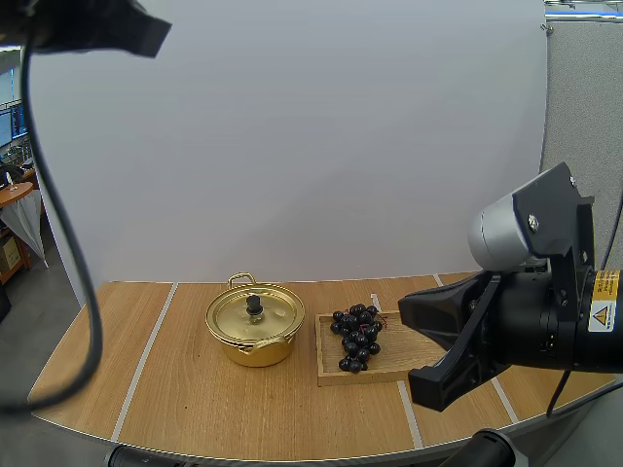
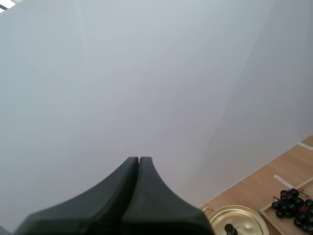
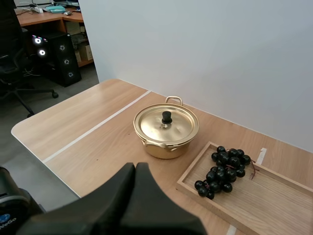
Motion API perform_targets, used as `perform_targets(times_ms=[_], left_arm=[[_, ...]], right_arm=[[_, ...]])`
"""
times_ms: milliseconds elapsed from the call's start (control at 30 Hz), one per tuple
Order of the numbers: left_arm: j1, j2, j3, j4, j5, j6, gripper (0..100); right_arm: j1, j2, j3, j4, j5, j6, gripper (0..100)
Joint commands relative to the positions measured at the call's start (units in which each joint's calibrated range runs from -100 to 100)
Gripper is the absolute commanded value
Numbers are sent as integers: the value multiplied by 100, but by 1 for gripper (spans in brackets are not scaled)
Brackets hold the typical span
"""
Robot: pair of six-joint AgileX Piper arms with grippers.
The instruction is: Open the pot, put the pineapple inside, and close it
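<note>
Grapes (image 1: 357,337), not a pineapple, are the fruit on the table (image 1: 185,389) in the high view. They lie on a wooden tray (image 1: 389,362), just beside the gold pot (image 1: 255,336), at its 3 o'clock. The lid (image 1: 273,313) is on the pot, with a black knob (image 1: 254,304) in its middle. The right arm (image 1: 526,321) hangs at 3 o'clock of the table. The left arm (image 1: 92,24) is up high at 10 o'clock, well apart from the pot.

In the left wrist view, the left hand (image 2: 139,159) has its two fingers pressed together with nothing between them. It is far above the pot.

In the right wrist view, the right hand (image 3: 135,166) is closed tight too and holds nothing. The pot is ahead of it.

The lid is still on, so opening the pot looks like the first job. A hand should spread its fingers, come straight down over the knob, pinch it and lift the lid level. A good spot for the lid may be the bare table at the pot's 9 o'clock. Nothing blocks the knob. The tray is close, so the lid should not swing that way.
</note>
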Motion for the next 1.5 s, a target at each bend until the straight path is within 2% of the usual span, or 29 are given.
perform_targets(times_ms=[0, 200, 300, 467, 633, 667, 833, 1000, 1100, 1200, 1467], left_arm=[[-7, -1651, 1133, -58, 13, -1122, 0], [-7, -2499, 2160, 86, -924, -2161, 0], [-7, -2893, 2763, 273, -1367, -2626, 0], [-7, -3785, 3971, 673, -2773, -3199, 0], [-7, -4293, 4581, 687, -3681, -3268, 0], [-7, -4293, 4931, 687, -4258, -3268, 0], [7, -4293, 5455, 687, -4468, -3471, 0], [138, -4293, 6250, 676, -5350, -3622, 0], [137, -4293, 6994, 676, -6582, -3529, 0], [137, -4293, 7641, 676, -7038, -3450, 0], [137, -4293, 9209, 676, -7506, -2962, 0]], right_arm=[[-140, -42, 5, 346, 0, 20, 0], [-581, -42, -113, 75, -79, 20, 0], [-835, -42, -196, 75, -776, 70, 0], [-1230, -42, -244, 75, -1888, 457, 0], [-1555, -42, -244, 75, -3364, 541, 0], [-1613, -42, -244, 87, -3889, 541, 0], [-1952, -42, -144, 111, -5199, 541, 0], [-2170, -42, 674, 111, -6246, 541, 0], [-2177, -42, 1437, 111, -6826, 541, 0], [-2177, -42, 2330, 111, -7322, 541, 0], [-2177, -42, 3974, 86, -7359, 541, 0]])
